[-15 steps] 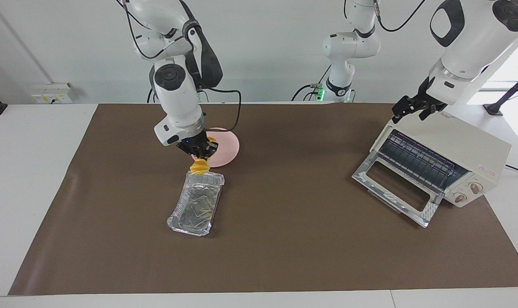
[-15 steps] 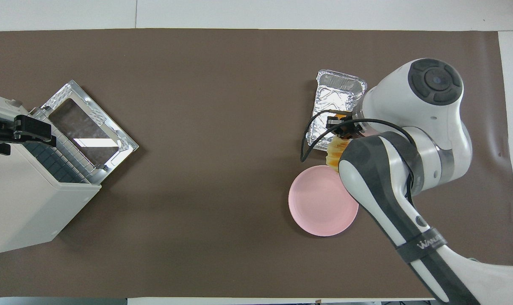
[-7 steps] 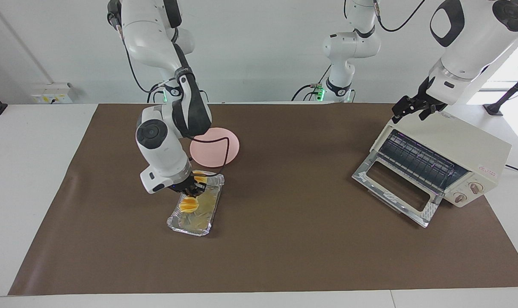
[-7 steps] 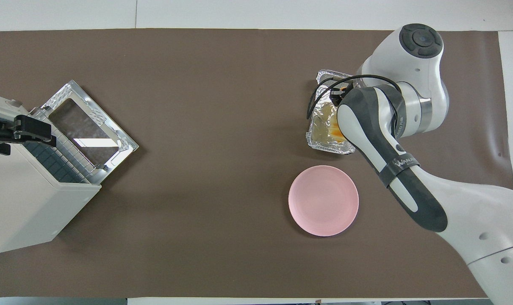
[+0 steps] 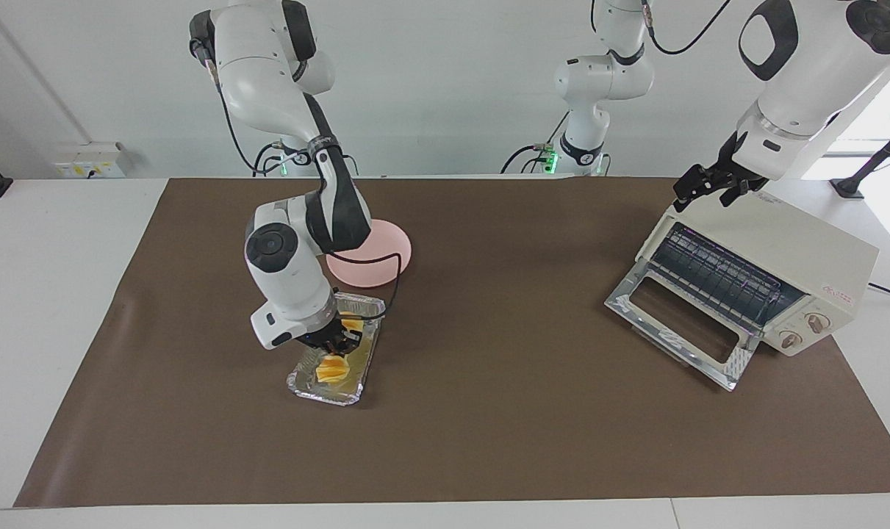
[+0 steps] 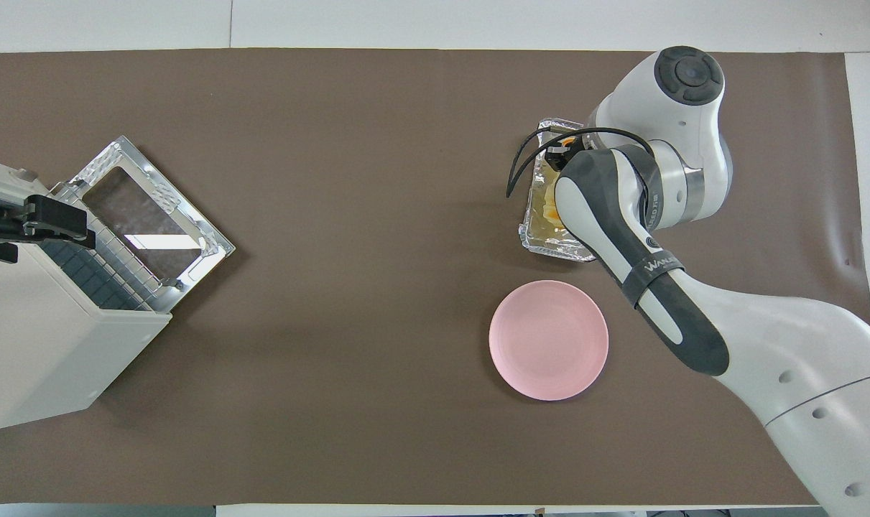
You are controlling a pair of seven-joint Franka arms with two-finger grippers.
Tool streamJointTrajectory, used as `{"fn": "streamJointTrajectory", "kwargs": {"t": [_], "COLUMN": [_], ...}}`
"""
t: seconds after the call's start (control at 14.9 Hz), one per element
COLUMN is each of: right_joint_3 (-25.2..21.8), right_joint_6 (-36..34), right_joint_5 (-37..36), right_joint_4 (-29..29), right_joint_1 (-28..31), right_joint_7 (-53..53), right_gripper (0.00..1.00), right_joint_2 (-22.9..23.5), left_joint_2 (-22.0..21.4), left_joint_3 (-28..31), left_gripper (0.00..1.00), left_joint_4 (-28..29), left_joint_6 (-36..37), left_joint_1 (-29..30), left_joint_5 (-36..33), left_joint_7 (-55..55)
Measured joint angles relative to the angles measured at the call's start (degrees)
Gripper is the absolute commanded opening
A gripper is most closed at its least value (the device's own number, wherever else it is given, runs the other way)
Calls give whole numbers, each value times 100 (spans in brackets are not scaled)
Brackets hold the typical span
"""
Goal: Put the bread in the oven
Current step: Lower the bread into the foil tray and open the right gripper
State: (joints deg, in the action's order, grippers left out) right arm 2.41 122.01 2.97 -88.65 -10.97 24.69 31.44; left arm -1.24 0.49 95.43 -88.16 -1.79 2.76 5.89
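Note:
The yellow-orange bread (image 5: pixel 332 370) is down inside the crinkled foil tray (image 5: pixel 325 394), toward the right arm's end of the table. My right gripper (image 5: pixel 336 345) is low over the tray and shut on the bread's upper end. In the overhead view the right arm covers most of the tray (image 6: pixel 549 248) and the bread. The cream-white oven (image 5: pixel 783 250) stands at the left arm's end, with its glass door (image 5: pixel 680 323) dropped open and the wire rack showing. My left gripper (image 5: pixel 708 192) waits open over the oven's top edge, and it also shows in the overhead view (image 6: pixel 54 221).
A round pink plate (image 5: pixel 382 257) lies bare beside the foil tray, nearer to the robots; it also shows in the overhead view (image 6: pixel 548 339). A brown mat (image 5: pixel 489 411) covers the table. A cable loops from the right wrist over the tray.
My right gripper carried the bread from the plate's edge out over the foil tray and lowered it into the tray. The left arm has not moved.

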Motion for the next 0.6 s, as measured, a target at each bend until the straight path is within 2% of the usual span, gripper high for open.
{"fn": "streamJointTrajectory", "kwargs": {"t": [0.07, 0.13, 0.2, 0.27, 0.6], "right_joint_3": [1, 1, 1, 1, -10], "right_joint_6": [132, 223, 265, 276, 25], "right_joint_5": [0, 0, 0, 0, -28], "right_joint_4": [-110, -199, -252, -275, -176], "right_joint_1": [-15, -27, -34, -40, -41], "right_joint_7": [0, 0, 0, 1, 2], "right_gripper": [0, 11, 68, 100, 100], "right_joint_2": [8, 13, 15, 15, -18], "left_joint_2": [0, 0, 0, 0, 0], "left_joint_3": [0, 0, 0, 0, 0], "left_gripper": [100, 100, 100, 100, 100], "left_joint_4": [0, 0, 0, 0, 0], "left_joint_6": [0, 0, 0, 0, 0], "left_joint_1": [0, 0, 0, 0, 0], "left_joint_5": [0, 0, 0, 0, 0], "left_joint_7": [0, 0, 0, 0, 0]}}
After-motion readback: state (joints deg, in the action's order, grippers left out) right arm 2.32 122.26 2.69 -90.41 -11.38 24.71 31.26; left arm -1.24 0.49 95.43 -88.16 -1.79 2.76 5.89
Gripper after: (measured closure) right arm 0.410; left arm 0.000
